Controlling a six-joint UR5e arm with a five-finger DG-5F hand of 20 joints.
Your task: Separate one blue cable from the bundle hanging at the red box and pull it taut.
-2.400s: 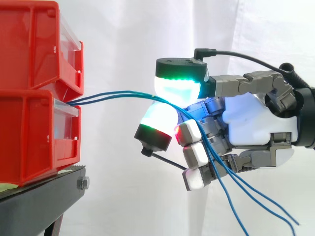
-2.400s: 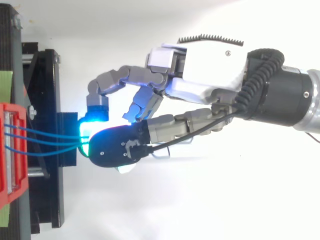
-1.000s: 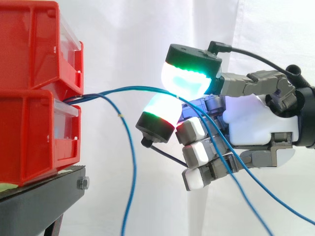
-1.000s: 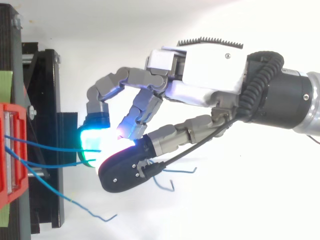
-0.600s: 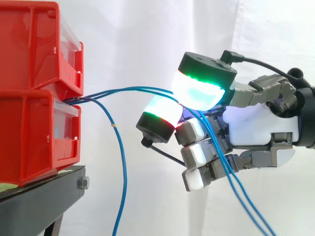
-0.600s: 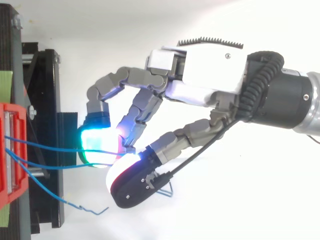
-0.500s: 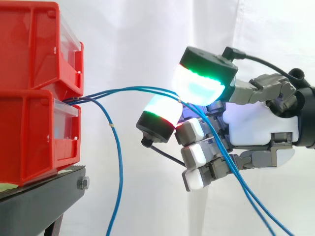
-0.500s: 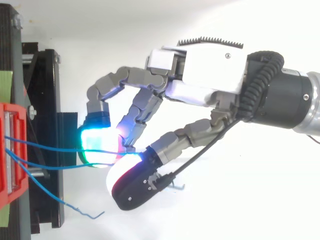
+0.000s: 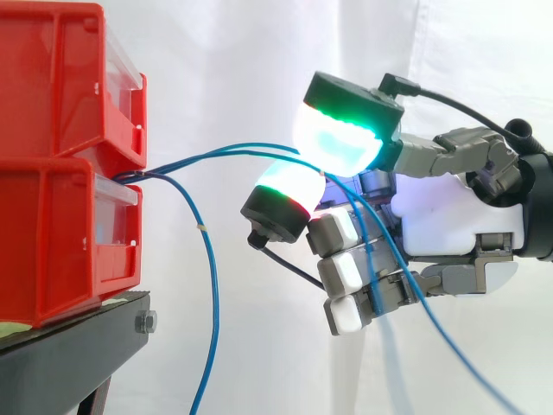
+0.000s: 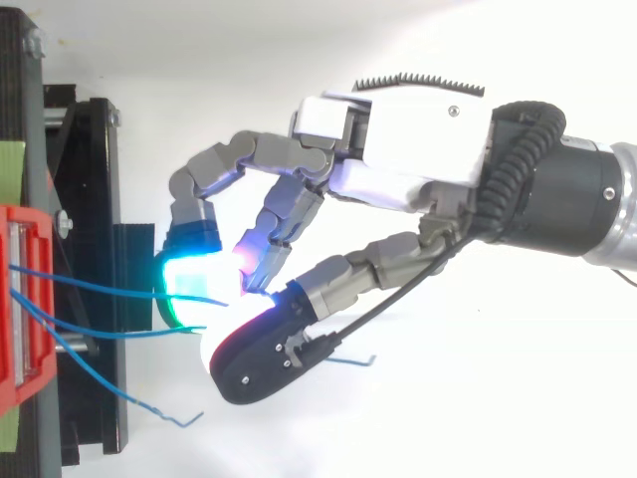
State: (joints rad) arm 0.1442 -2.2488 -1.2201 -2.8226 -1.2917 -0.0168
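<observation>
A black stand (image 9: 82,350) carries everything, and a bolt head (image 9: 145,322) shows on its front corner. A red bin (image 9: 60,242) rests directly on its top. At the left edge of the side view, a pale green strip (image 9: 12,327) lies between the bin and the stand. A second red bin (image 9: 60,78) is stacked on the first. From above, the stand's dark frame runs along the left side.
</observation>
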